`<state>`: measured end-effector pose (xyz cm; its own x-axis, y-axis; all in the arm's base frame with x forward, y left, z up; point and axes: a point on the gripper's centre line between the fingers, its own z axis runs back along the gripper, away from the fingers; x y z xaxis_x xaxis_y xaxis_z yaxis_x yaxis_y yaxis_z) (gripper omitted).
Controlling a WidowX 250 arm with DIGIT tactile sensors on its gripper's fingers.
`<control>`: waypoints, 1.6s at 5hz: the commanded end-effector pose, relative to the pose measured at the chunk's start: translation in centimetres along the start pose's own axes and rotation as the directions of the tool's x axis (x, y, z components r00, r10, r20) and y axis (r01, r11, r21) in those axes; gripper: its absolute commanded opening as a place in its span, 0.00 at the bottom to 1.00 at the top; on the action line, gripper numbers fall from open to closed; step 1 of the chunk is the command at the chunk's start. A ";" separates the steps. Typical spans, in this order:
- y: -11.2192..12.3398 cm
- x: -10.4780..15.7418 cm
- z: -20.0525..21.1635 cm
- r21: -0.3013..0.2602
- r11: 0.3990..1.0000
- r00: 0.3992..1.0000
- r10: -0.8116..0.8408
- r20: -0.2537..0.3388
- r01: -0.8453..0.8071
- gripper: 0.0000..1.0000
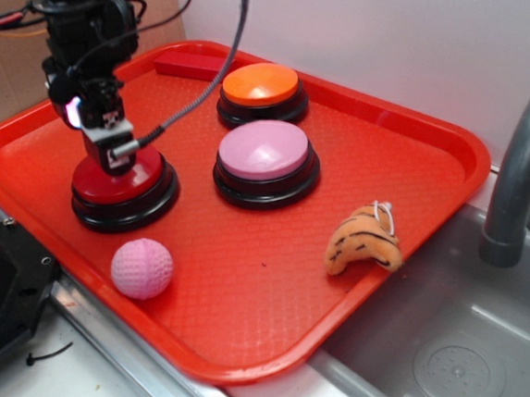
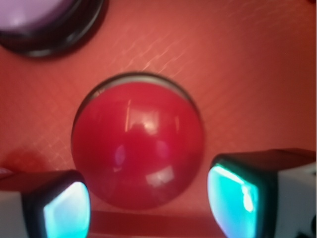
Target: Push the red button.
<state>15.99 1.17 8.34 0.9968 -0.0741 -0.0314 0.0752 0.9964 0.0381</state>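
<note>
Directly beneath the gripper: the red button, seated on its black base near the left edge of the red tray, toward the front-left corner. Fingers spread apart, grasping nothing, one pad at each side of the dome in the wrist view, the glossy cap filling the gap and reaching ahead of them. Apparently at or just above the dome's top; contact impossible to confirm. Straight down, then, no sideways correction called for. Pink-topped button and orange-topped button well off toward the back-right; pink ball nearer the front edge.
</note>
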 end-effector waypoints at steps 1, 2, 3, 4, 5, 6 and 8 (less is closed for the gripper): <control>0.1 0.9 3.3 0.003 1.000 0.998 0.004 0.066 -0.005 1.00; 0.3 0.9 4.0 0.004 1.000 0.998 0.014 0.069 -0.014 1.00; 0.3 1.1 4.9 0.006 1.000 0.997 0.023 0.074 -0.024 1.00; 0.5 1.0 6.0 -0.007 0.999 0.996 0.041 0.081 -0.041 1.00; 0.5 1.0 6.6 -0.004 0.999 0.996 0.046 0.080 -0.046 1.00; 0.5 1.0 7.2 -0.004 0.999 0.996 0.050 0.074 -0.050 1.00; 0.8 0.7 8.8 -0.008 0.997 0.995 0.071 0.072 -0.071 1.00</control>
<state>16.29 1.28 15.95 0.9998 -0.0190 -0.0111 0.0193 0.9994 0.0282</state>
